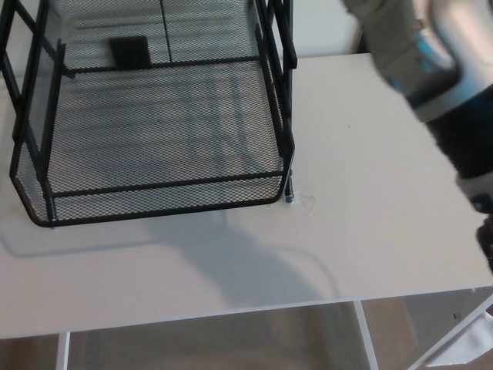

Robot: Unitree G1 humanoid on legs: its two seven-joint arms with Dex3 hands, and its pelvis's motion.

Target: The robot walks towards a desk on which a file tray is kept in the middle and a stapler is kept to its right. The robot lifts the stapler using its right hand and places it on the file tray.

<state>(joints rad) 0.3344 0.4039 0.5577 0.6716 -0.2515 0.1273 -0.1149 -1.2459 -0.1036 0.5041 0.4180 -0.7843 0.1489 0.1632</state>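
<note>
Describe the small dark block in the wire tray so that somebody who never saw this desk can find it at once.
On the white desk stands a black wire-mesh file tray, filling the picture's left. At its far end, behind a crossbar, sits a small dark block. It is the only solid shape among see-through mesh and thin rods.

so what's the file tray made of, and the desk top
File tray: looks like black-coated metal, fine see-through mesh panels on thicker rod framing. Desk: smooth matte off-white board, probably laminate or painted wood; the look doesn't settle which.
</note>
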